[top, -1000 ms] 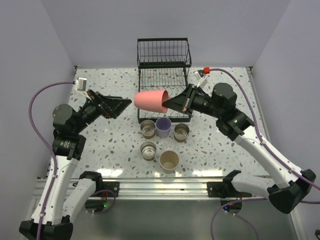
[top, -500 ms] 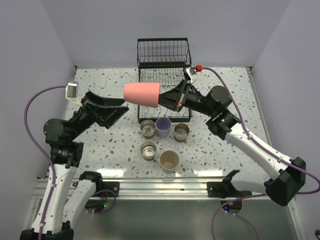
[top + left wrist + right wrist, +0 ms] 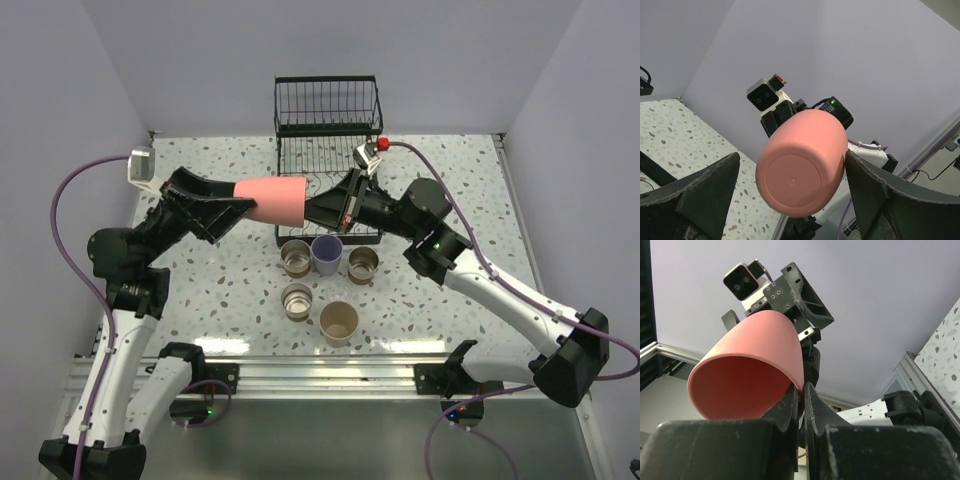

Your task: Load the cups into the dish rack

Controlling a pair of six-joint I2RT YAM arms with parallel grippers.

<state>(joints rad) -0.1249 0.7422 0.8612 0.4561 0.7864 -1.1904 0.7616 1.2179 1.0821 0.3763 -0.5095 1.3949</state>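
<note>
Top view, left to right. The left claw (image 3: 238, 214) stood spread wide, unclenched, with the closed base of the pink cup (image 3: 272, 198) between its fingers (image 3: 705, 192). In the left wrist view a gap showed on the cup's left side, while contact on the right side could not be judged. The cup lay on its side in mid-air, left of centre in the frame and clear of the desk (image 3: 450, 290), with its base to the left and its mouth to the right.

The right claw (image 3: 314, 207) was clenched on the rim, pinching one wall of the mouth, and so carried the whole weight. This arrangement read as a handover. A rim pinch probably suits lifting, whereas a grasp across the body would let the cup be turned for stowing.

Below centre, five cups waited upright on the desk: three metal cups (image 3: 295, 257), a lavender cup (image 3: 327, 254) and a beige cup (image 3: 338, 322). The rack (image 3: 328, 100) stood at upper centre, behind the raised cup. No cup could be made out in it.
</note>
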